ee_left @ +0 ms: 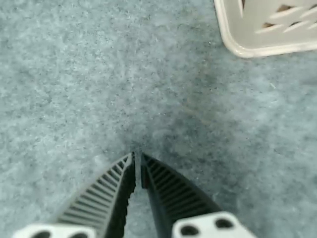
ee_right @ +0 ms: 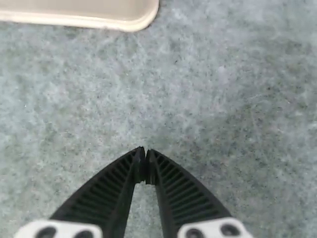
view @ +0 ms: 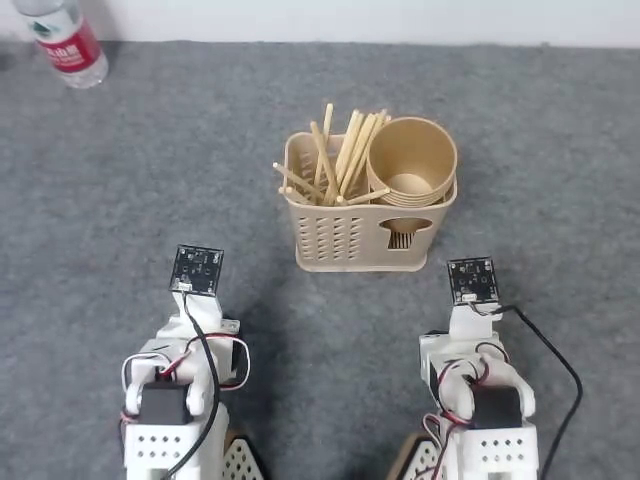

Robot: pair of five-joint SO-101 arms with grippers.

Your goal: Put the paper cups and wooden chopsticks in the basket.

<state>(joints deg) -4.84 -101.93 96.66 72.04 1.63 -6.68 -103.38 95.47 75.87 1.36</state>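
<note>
Basket of beige slotted plastic (view: 340,242) holds stacked tan paper cups (view: 412,152) and loose wooden chopsticks (view: 345,150). Left gripper (ee_left: 137,155) fingers pressed together, empty; right gripper (ee_right: 145,149) likewise.

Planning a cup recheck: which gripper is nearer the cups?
The right gripper: it sits off the basket end holding the cups; the left gripper sits off the chopsticks end.
</note>
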